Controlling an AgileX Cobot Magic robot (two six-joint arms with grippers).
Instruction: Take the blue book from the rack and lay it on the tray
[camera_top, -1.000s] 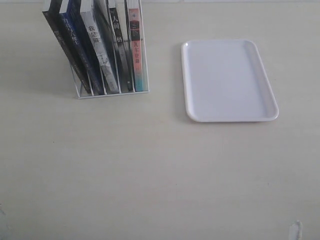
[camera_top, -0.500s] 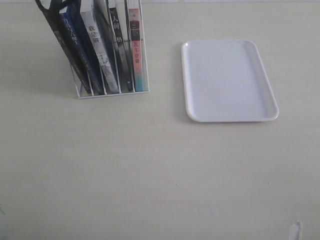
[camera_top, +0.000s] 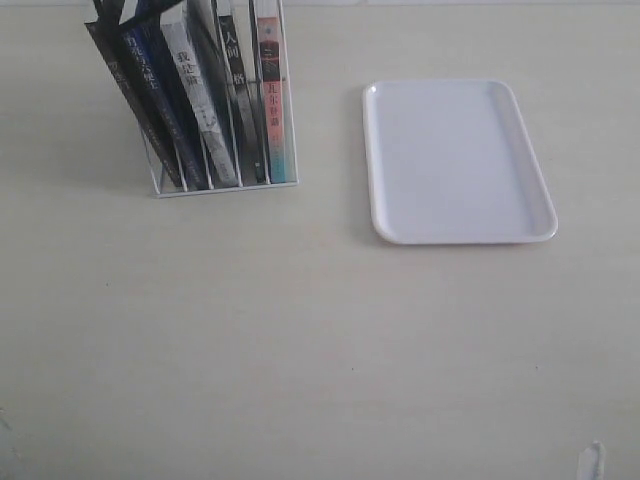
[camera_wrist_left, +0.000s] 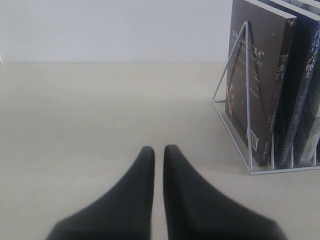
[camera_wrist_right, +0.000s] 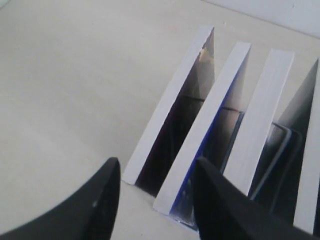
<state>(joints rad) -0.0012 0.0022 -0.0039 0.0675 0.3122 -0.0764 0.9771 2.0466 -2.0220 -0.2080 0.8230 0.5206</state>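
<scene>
The rack (camera_top: 222, 186) stands at the far left of the pale surface (camera_top: 300, 340) in the exterior view, its thin white wires holding a row of books that lean to the left; the blue book (camera_top: 150, 95) is second from the left, in its slot, its dark blue spine facing the camera; on its left leans the black-spined book (camera_top: 122, 90), on its right a book with a grey-white spine (camera_top: 196, 95), and at the right end the pink-and-teal-spined book (camera_top: 271, 100) stands nearly upright; the tray (camera_top: 458, 232) lies flat on the surface well apart to the right of the rack, with nothing on it; in the left wrist view the left hand (camera_wrist_left: 158, 150) hangs low over the bare surface beside the rack's open end, its two dark fingers (camera_wrist_left: 135, 190) drawn almost together with only a thin slit between them, holding nothing; the black-spined book's cover (camera_wrist_left: 255, 85) faces this camera, with the blue book's spine (camera_wrist_left: 302, 100) just behind it; in the right wrist view the right hand (camera_wrist_right: 156, 165) is above the books' white page edges, its fingers (camera_wrist_right: 102, 205) spread wide and empty; the blue book's page edge (camera_wrist_right: 212, 117) runs between them, a strip of blue cover showing beside it; whether a finger touches any book cannot be told.
</scene>
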